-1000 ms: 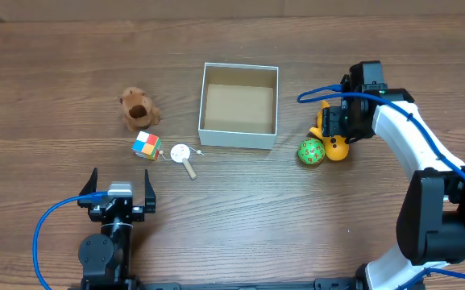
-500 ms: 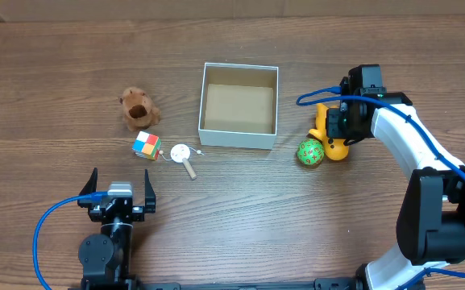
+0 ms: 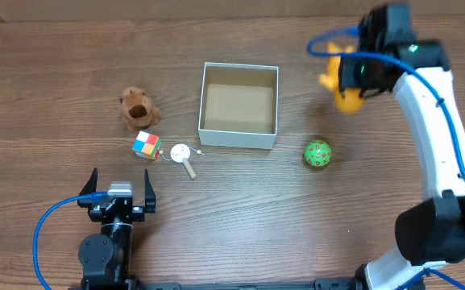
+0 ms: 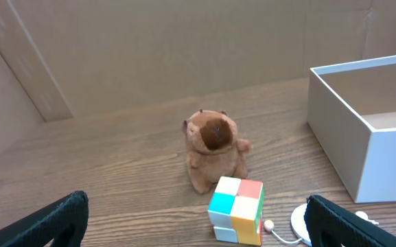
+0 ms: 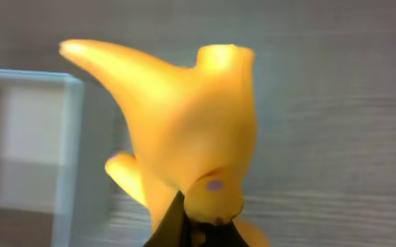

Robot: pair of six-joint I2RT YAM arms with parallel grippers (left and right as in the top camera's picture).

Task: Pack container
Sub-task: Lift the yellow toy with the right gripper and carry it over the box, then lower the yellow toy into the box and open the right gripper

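- Container (image 3: 239, 138): we see it mid-table, open-topped.
- Our right gripper (image 3: 351, 80) clenches the yellow toy (image 5: 191, 137) above the table, to its right.
- Our left gripper (image 3: 121, 184) rests spread wide.

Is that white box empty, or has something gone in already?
Empty. Overhead, the container shows only a bare brown bottom; the yellow toy is held in the right claw, outside it.
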